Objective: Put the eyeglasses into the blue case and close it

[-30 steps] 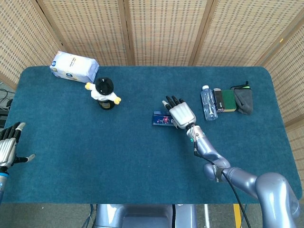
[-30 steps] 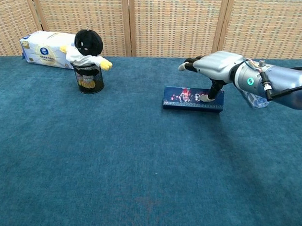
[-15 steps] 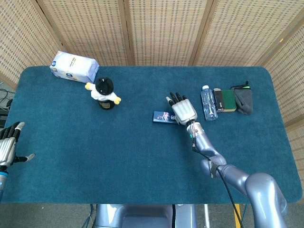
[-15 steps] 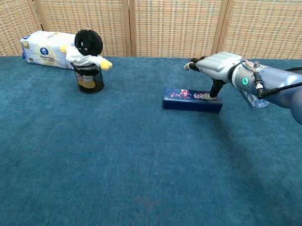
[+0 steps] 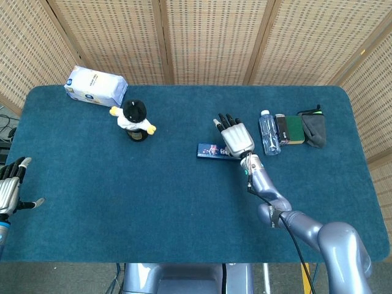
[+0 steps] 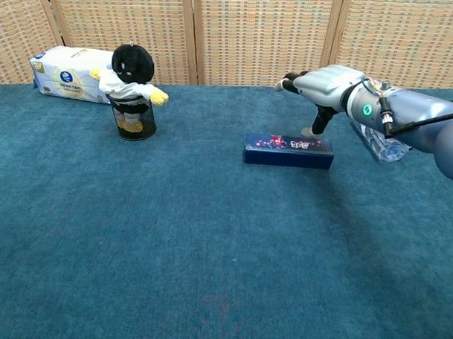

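Blue case [image 6: 289, 151]: I see it shut, lying flat on the blue table cloth [image 6: 209, 251] near the middle, long side across my chest view, a printed pattern on its lid.
Eyeglasses: I cannot see them in either view.
Right hand [image 6: 324, 87]: I have it just above the case's right end, palm down, fingers stretched forward and a little apart, thumb pointing down toward the lid; from the chest view the thumb tip looks just clear of the lid. It holds nothing.
Left hand [image 5: 8, 190]: it sits at the left edge of the head view, well apart from the case, fingers spread, thumb out, nothing in it.
Black-headed doll [image 6: 132, 71]: in a dark mesh cup [image 6: 134, 121], left of the case.
Tissue pack [image 6: 70, 72]: at the far left corner, behind the doll.
Water bottle [image 5: 268, 133]: lying just right of my right hand, beside a dark green box [image 5: 294, 129] and a grey pouch [image 5: 314, 129].
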Action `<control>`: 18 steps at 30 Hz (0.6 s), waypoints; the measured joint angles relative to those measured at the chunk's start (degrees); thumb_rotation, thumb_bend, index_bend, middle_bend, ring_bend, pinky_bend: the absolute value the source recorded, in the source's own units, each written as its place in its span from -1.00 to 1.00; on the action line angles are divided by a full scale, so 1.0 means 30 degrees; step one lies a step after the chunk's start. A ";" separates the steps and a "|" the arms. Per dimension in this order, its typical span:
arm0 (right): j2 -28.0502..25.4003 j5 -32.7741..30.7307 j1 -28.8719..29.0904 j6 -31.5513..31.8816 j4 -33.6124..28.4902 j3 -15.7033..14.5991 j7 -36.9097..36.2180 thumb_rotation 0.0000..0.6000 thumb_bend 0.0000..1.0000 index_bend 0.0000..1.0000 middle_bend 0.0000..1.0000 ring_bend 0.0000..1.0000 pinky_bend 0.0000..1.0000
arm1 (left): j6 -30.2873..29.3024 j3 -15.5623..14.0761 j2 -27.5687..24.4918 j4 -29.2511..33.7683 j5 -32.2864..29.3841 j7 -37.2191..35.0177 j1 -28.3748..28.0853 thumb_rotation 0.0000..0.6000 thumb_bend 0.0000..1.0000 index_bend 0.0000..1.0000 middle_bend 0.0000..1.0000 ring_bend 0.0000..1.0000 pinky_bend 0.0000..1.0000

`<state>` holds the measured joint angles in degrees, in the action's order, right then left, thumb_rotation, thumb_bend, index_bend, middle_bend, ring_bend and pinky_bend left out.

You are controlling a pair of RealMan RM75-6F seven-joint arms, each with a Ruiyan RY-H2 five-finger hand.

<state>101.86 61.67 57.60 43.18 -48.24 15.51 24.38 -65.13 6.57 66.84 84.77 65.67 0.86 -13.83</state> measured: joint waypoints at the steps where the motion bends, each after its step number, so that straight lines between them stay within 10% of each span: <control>1: -0.0247 0.0028 -0.0036 0.0064 -0.0404 0.0070 -0.0152 1.00 -0.30 -1.00 -1.00 -1.00 -0.62 | 0.0002 -0.0003 0.0000 0.0008 -0.0003 0.0014 -0.0001 1.00 -1.00 -1.00 -1.00 -1.00 -1.00; 8: -0.2636 -0.0231 -0.0217 -0.1757 -0.3676 0.0070 -0.1328 1.00 -0.84 -1.00 -1.00 -1.00 -0.83 | 0.0107 -0.0051 0.0064 -0.0021 -0.0038 0.0167 -0.0050 1.00 -1.00 -1.00 -1.00 -1.00 -1.00; 18: -0.3420 -0.0539 0.0020 -0.4669 -0.4391 -0.0987 -0.3150 1.00 -0.81 -1.00 -1.00 -1.00 -0.84 | 0.0099 -0.0007 0.0070 -0.0039 -0.0147 0.0171 -0.0056 1.00 -1.00 -1.00 -1.00 -1.00 -1.00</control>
<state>91.60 60.06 57.66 29.18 -61.41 12.55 14.93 -64.83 6.55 67.05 84.65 65.23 1.37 -14.00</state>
